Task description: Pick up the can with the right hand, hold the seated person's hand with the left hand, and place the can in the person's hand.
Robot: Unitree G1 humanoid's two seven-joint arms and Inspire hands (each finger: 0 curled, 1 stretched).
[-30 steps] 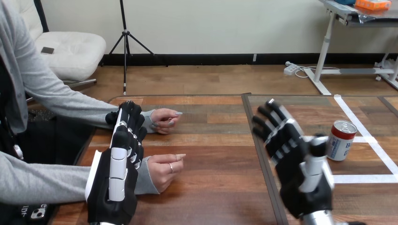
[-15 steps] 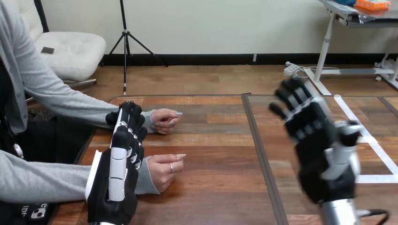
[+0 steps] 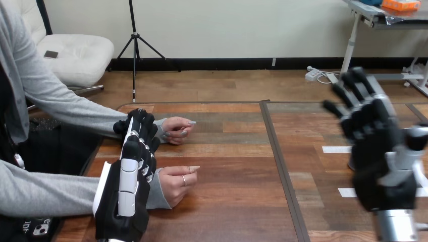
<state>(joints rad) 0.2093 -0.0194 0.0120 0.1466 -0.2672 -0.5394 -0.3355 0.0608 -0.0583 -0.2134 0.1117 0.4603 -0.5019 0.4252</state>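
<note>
The wooden table [image 3: 227,201] is laid in brown planks, with a dark seam [image 3: 280,161] running front to back. The right hand [image 3: 381,161] is raised over the table's right part, fingers spread and nearly straight, gripping nothing. It covers the boards behind it, so the can's place cannot be told. The left hand [image 3: 123,196] stands on edge at the left, fingers stretched forward and open. It is just beside the person's nearer hand [image 3: 176,184], fingertips by the wrist of the person's farther hand [image 3: 177,129]. Both person's hands rest loosely curled on the wood. 2 white tape strips [image 3: 335,149] lie beside the right hand.
</note>
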